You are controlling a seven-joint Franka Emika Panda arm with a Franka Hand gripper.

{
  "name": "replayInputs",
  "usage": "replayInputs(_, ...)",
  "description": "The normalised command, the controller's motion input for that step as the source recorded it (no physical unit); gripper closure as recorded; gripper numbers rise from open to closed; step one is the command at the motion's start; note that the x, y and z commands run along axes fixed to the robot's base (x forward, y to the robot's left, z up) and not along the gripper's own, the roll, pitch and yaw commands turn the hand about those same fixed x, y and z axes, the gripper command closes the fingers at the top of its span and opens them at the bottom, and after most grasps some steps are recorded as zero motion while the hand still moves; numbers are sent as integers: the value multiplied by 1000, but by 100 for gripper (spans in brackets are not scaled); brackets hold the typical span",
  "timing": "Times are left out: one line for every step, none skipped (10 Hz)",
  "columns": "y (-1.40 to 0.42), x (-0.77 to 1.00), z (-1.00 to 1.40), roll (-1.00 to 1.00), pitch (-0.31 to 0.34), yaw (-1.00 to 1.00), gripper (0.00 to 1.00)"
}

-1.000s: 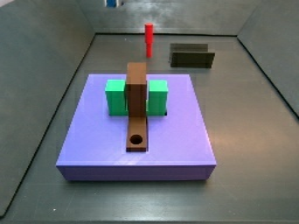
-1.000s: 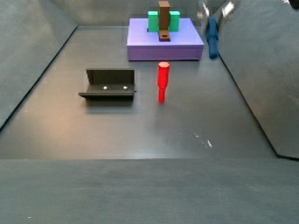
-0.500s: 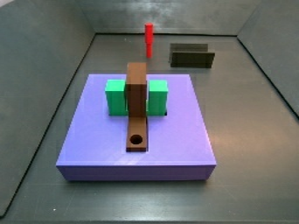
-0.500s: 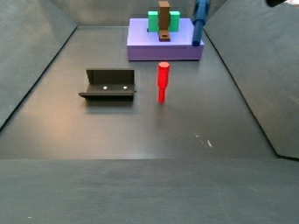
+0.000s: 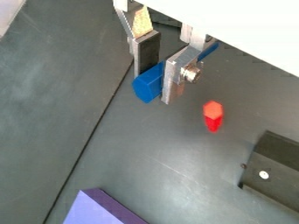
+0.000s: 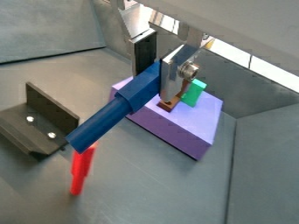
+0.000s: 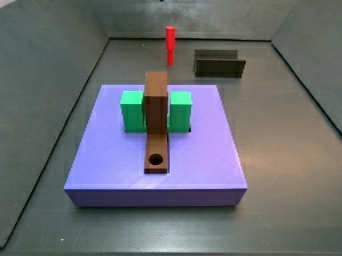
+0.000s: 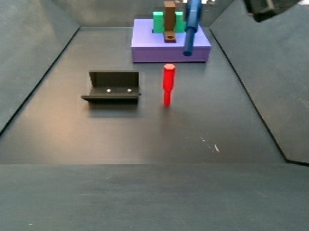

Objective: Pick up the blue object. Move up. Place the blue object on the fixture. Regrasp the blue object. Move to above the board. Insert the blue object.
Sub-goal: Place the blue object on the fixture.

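Observation:
My gripper (image 5: pixel 156 80) is shut on the blue object (image 5: pixel 147 85), a slim blue peg clamped between the silver fingers in both wrist views. From the jaws the blue object (image 6: pixel 114 118) sticks far out. In a side view it (image 8: pixel 193 32) hangs upright over the right edge of the purple platform (image 8: pixel 169 52), with the gripper cut off by the frame's top. The board (image 7: pixel 158 120) is a brown plank with a round hole (image 7: pixel 156 160) at its near end, between green blocks (image 7: pixel 134 111). The fixture (image 8: pixel 112 87) is a dark bracket on the floor.
A red peg (image 8: pixel 169 84) stands upright on the floor; it (image 7: pixel 170 40) shows behind the platform (image 7: pixel 156 178) beside the fixture (image 7: pixel 219 64). Grey walls slope up round the floor.
The blue object, held in the gripper, has moved left in the side view, from beside the platform's right edge to over that edge. Board, red peg and fixture have not moved.

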Motion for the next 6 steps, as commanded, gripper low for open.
replayInputs(226, 720, -160, -374, 0, 0, 100)
replayInputs(203, 1000, -77, -414, 0, 0, 100)
replayInputs(151, 1000, -77, -360, 0, 0, 100)
replayInputs(51, 1000, -160, -400, 0, 0, 100)
replayInputs(0, 1000, -200, -431, -3, 0, 100)
replayInputs(0, 1000, -206, -426, 0, -11, 100)
